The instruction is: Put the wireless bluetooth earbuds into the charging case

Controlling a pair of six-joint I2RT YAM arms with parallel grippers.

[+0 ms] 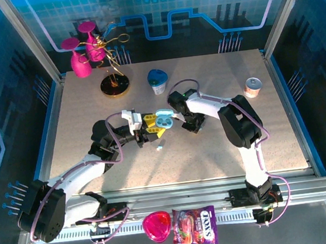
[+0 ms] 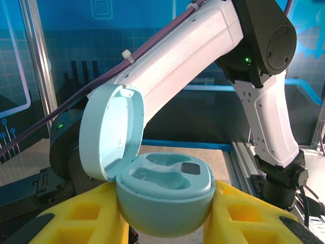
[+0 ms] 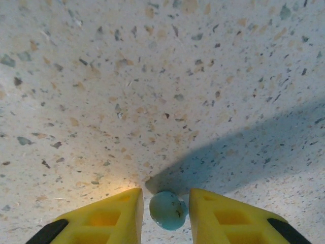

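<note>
Two arms: we see them meet near the middle of the counter (image 1: 202, 153), the left presenting and the right fetching.
Charging case (image 2: 167, 193): raised off the counter, lid swung up and back, wells facing upward. We judge it is held this way to offer a steady, open target.
Left fingers (image 2: 86, 213): clenched on the case's lower shell from both sides, with the yellow pads pressed against it.
Case wells: from the left wrist view, both look unfilled.
Earbud (image 3: 167, 209): pale blue, low between the right fingers, seemingly resting on the counter.
Right fingers (image 3: 109, 218): narrowed to little more than the earbud's width. One pad seems to touch it and a sliver of gap shows at the other, so we cannot tell whether it is pinched yet.
Loose earbud (image 1: 160, 147): a small pale piece on the counter just in front of the case, apart from both arms.
Reason for the layout: we think one arm steadies the case so the other can pick and drop.
</note>
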